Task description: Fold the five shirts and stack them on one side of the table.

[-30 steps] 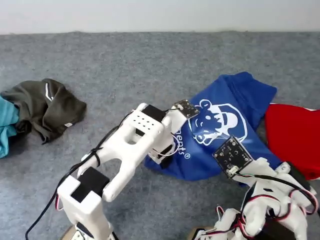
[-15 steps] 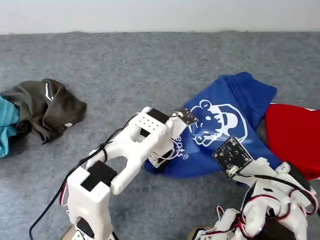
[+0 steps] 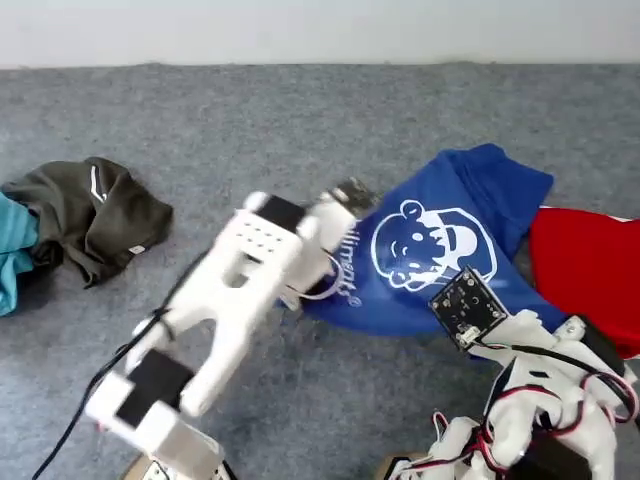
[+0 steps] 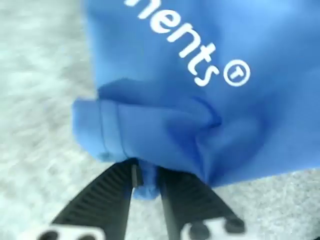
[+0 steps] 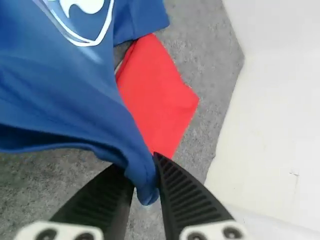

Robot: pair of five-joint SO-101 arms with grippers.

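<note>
A blue shirt [image 3: 430, 250] with a white printed face lies spread on the grey table, right of centre. My left gripper [image 4: 146, 181] is shut on the blue shirt's [image 4: 200, 100] near-left hem, which bunches between the black fingers. In the high view the left arm [image 3: 240, 290] reaches over that hem. My right gripper [image 5: 144, 184] is shut on the blue shirt's [image 5: 60, 90] near-right edge. The right arm [image 3: 540, 390] sits at the front right. A red shirt [image 3: 585, 280] lies flat at the right edge, also the red shirt [image 5: 155, 105] beyond the blue one.
A dark olive shirt [image 3: 90, 215] lies crumpled at the left, with a teal shirt [image 3: 12, 250] beside it at the table's left edge. Grey carpet-like table surface [image 3: 260, 130] stretches between them. A white wall [image 5: 270, 100] borders the table.
The left arm has swung left and away from the front, pulling the blue shirt's near-left hem with it. The right arm has barely moved.
</note>
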